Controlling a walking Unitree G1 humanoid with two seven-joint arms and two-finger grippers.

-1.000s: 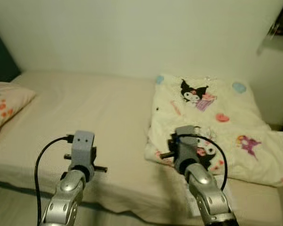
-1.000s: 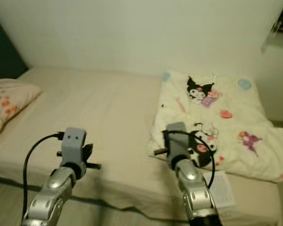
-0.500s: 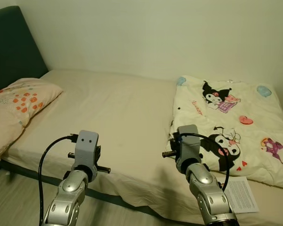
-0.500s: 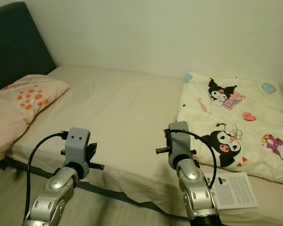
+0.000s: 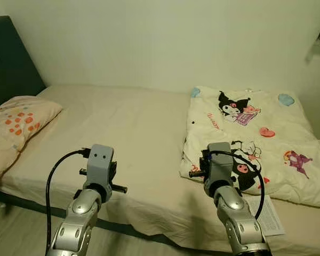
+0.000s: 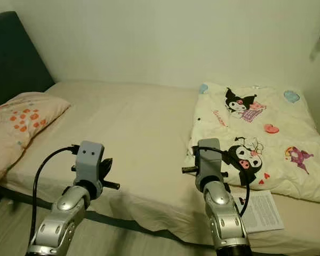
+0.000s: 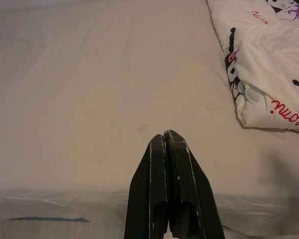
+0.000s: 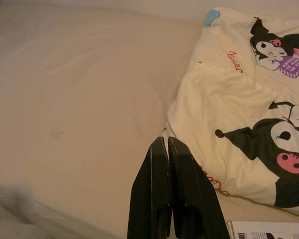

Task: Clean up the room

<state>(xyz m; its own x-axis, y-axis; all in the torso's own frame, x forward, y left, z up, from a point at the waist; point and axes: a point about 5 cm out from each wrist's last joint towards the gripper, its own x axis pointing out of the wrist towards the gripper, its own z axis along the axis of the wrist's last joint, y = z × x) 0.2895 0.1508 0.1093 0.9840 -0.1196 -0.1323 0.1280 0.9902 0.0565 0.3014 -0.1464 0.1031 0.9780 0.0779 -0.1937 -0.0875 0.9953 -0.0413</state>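
Tidying looks barely begun: the cartoon-print blanket [image 6: 250, 138] lies rumpled on the right of the bed [image 6: 133, 122], a printed booklet [image 6: 260, 209] sits at its near edge, and the pillow [image 6: 16, 125] rests far left, perhaps askew. Left gripper [image 7: 165, 138] and right gripper [image 8: 164, 142] hover over the near edge, jaws pressed together, holding nothing

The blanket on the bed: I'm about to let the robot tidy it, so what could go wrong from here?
1. The printed leaflet lies at the mattress edge, just in front of the folded blanket; pulling the blanket may push it off.
2. Both the left pincer and right pincer are shut, so either would push the fabric rather than grip it.
3. The right pincer sits close to the blanket's corner and could snag it.
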